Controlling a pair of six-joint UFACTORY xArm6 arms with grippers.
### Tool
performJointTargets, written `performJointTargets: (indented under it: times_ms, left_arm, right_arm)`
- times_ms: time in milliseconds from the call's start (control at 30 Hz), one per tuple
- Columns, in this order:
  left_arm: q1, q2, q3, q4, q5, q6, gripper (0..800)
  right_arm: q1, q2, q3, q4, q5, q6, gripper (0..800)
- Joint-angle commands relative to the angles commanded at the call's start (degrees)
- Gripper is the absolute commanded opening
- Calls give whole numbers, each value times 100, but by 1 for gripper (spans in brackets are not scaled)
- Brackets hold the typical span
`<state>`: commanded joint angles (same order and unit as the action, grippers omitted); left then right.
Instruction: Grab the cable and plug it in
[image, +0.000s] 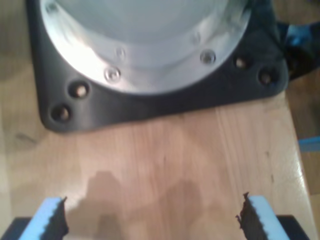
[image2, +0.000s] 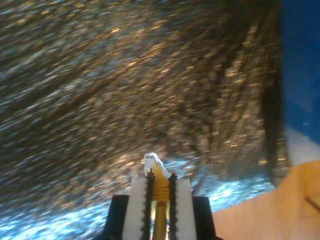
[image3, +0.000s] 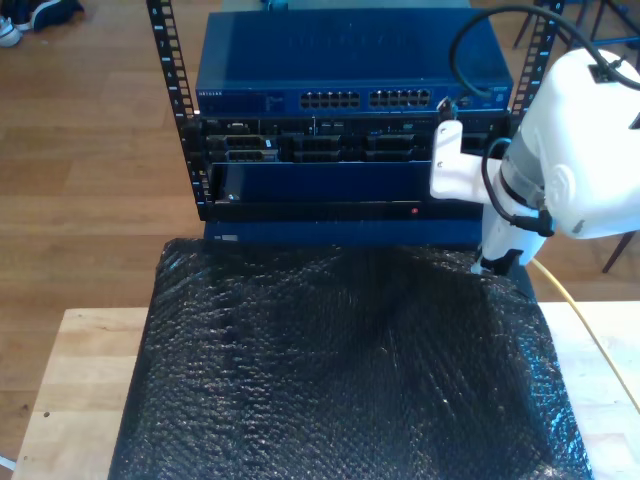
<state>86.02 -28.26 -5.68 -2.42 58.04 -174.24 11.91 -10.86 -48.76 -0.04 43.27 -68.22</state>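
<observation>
The yellow-orange cable is clamped between the white pads of my second gripper. Its clear plug sticks out past the fingertips, above black bubble wrap. In the exterior view the cable trails down over the table at that view's right, from the white arm. This arm's dark gripper end hangs at the far right edge of the wrap, below the rack front. My first gripper is open over bare wood, with nothing between its blue-white pads.
A blue network switch with a row of ports tops the rack behind the table. Black bubble wrap covers most of the wooden table. A black base plate with a silver flange stands just ahead of my first gripper.
</observation>
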Motion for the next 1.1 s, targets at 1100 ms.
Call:
performJointTargets:
  times_ms: [1100]
  left_arm:
    - [18,97,-26,-211,18,246,800]
  right_arm:
    - [352,404,44,0,-1248,26,0]
